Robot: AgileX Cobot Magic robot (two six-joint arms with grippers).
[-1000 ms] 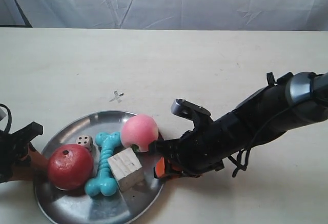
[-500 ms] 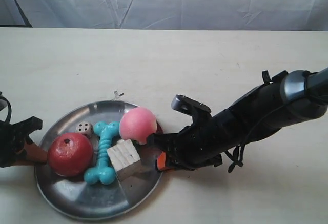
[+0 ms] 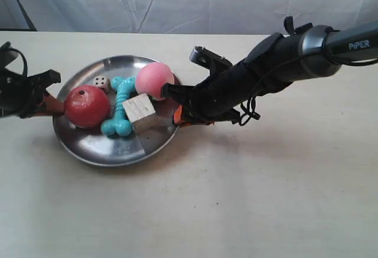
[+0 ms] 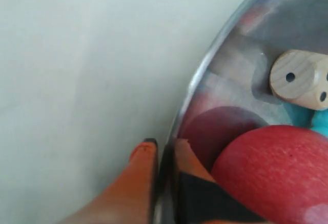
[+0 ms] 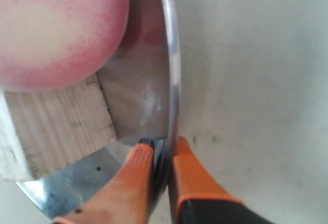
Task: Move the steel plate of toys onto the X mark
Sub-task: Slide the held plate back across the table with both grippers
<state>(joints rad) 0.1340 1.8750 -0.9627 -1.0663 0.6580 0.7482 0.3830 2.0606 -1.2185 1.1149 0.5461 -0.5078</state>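
Note:
The steel plate hangs between both arms and casts a shadow on the table. It carries the red fruit, pink peach, turquoise bone, wooden cube and die. My left gripper is shut on the plate's rim beside the red fruit and die; it is the arm at the exterior view's left. My right gripper pinches the opposite rim near the peach and cube; it is at the exterior view's right. The X mark is hidden.
A pale tabletop spreads around the plate. A white cloth backdrop hangs beyond its far edge. The right arm's black body stretches across the table from the exterior view's right.
Both arms have carried the plate toward the far side of the table, over the spot where the X mark showed. The toys kept their places inside it. Both grips hold.

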